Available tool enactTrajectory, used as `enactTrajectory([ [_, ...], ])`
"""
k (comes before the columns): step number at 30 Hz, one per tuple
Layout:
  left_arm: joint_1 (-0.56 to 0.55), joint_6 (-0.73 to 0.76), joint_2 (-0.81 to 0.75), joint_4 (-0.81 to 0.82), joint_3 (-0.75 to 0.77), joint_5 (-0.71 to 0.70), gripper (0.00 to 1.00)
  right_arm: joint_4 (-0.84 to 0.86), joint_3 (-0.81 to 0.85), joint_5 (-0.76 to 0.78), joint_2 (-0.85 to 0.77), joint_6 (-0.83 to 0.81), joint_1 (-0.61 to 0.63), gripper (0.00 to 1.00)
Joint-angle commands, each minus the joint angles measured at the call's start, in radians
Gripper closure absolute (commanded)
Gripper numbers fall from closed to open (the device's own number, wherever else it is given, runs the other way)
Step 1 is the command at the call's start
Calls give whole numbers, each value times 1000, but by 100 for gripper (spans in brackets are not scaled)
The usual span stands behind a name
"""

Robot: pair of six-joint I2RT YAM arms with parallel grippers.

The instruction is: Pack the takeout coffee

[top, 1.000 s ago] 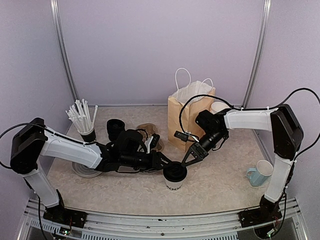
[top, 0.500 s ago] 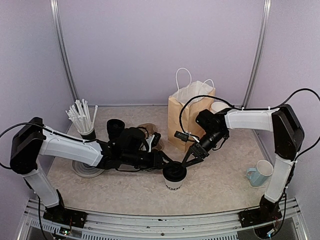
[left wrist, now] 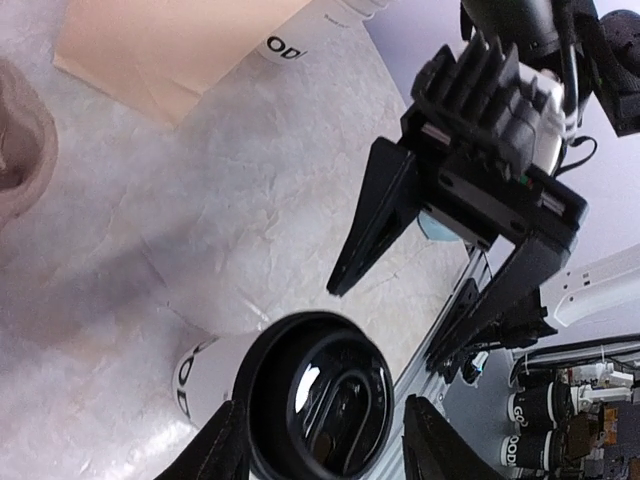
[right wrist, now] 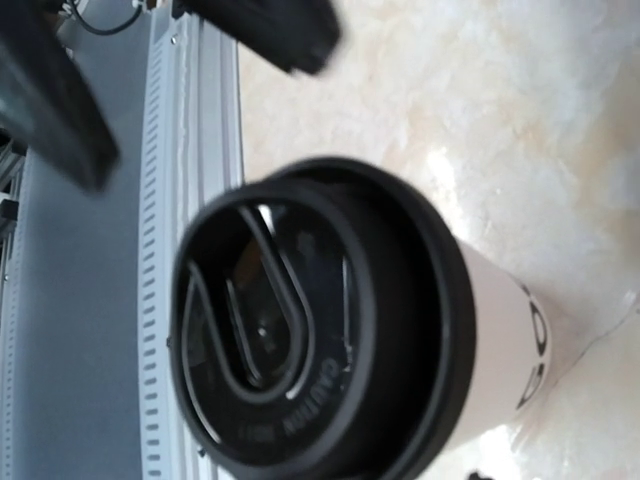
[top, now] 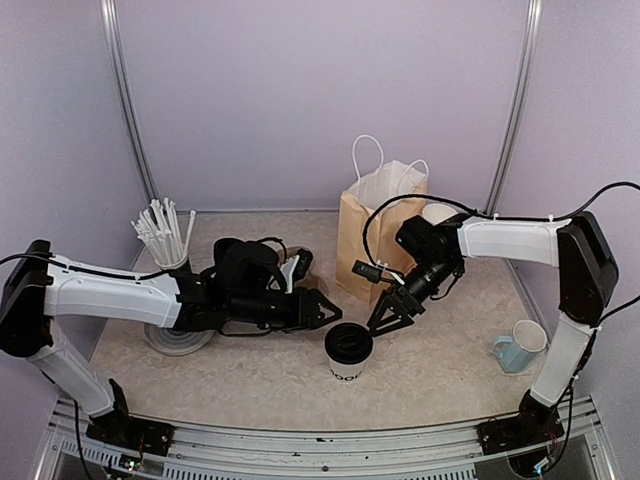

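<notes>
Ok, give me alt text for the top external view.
A white takeout cup with a black lid stands on the table, the left arm and right arm stretched in from either side with jaws open beside its lid. A paper bag stands behind it, a cup of straws at left, a light blue mug at right.

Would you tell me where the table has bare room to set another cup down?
Bare table lies between the lidded cup and the mug, and along the near edge left of that cup. It is crowded between the bag and the straws.
</notes>
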Motion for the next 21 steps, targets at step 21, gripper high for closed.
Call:
enactTrajectory([
  [21,-47,86,71,-206,35,107,54,4,-98,13,-25,-58,91,40],
])
